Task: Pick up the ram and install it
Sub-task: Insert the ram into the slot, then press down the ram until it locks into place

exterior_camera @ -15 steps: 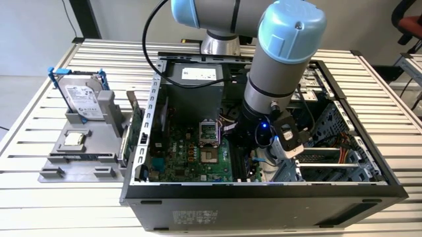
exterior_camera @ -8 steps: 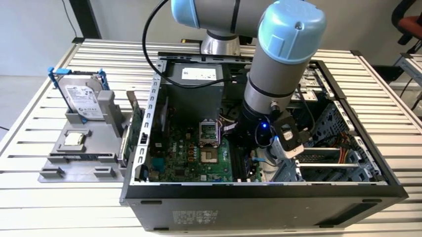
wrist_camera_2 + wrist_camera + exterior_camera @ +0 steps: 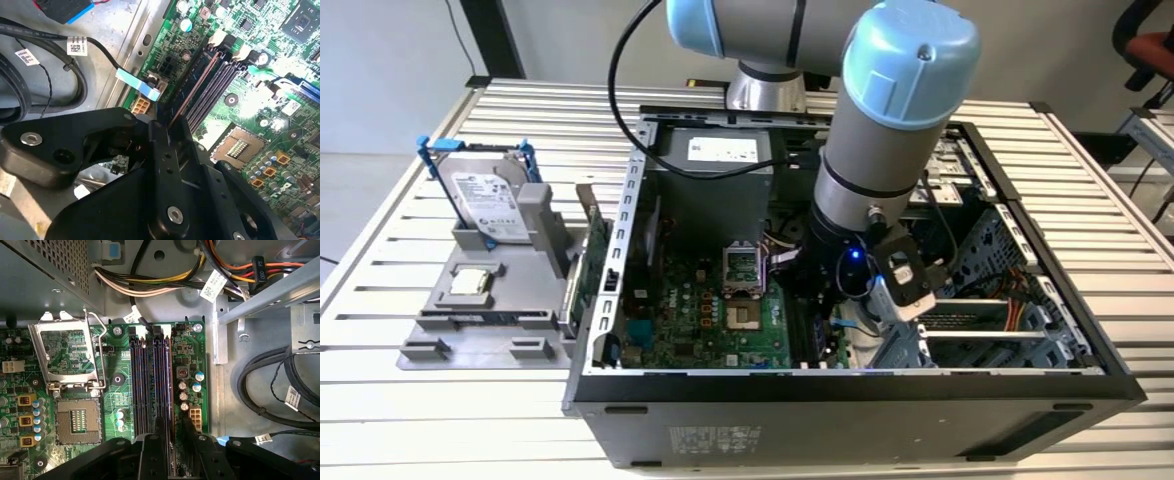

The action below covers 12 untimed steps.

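Note:
The ram (image 3: 171, 390) is a thin dark stick seen edge-on, standing in line with the outermost memory slot of the green motherboard (image 3: 117, 400). In the second wrist view the ram's (image 3: 195, 90) narrow top edge runs along the dark slots (image 3: 212, 87). My gripper (image 3: 172, 450) has its black fingers (image 3: 152, 452) on either side of the stick's near end, open around it. In the exterior view the gripper (image 3: 834, 300) is down inside the open computer case (image 3: 854, 385), over the board's right part.
An open CPU socket (image 3: 77, 420) with its raised metal frame lies beside the slots. Cable bundles (image 3: 260, 390) and a drive cage (image 3: 987, 320) crowd the case's other side. Outside, a hard drive in a blue frame (image 3: 487, 200) and a green card (image 3: 594, 260) stand on a grey fixture (image 3: 480, 320).

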Each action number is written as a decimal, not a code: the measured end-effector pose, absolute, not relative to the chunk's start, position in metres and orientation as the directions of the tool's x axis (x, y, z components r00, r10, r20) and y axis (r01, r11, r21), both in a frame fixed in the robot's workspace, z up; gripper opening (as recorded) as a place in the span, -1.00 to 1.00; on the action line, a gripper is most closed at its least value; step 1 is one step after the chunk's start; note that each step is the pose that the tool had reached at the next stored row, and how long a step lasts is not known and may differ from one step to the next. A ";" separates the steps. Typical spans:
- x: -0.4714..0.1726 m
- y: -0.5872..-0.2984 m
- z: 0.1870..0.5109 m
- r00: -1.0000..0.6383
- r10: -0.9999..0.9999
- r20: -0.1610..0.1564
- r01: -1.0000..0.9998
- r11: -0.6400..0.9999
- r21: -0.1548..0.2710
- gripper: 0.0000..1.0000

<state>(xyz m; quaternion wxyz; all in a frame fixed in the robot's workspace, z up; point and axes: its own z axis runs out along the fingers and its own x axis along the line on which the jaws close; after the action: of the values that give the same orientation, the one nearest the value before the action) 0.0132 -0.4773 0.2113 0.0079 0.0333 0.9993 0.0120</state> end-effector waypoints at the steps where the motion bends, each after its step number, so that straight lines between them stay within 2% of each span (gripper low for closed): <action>1: 0.013 -0.477 0.216 -0.998 0.067 -0.015 0.067 0.997 0.024 1.00; 12: 0.013 -0.477 0.262 -0.998 0.067 -0.015 0.067 0.997 0.024 1.00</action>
<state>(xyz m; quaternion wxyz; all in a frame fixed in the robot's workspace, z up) 0.0130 -0.4774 0.2615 0.0078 0.0335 0.9993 0.0117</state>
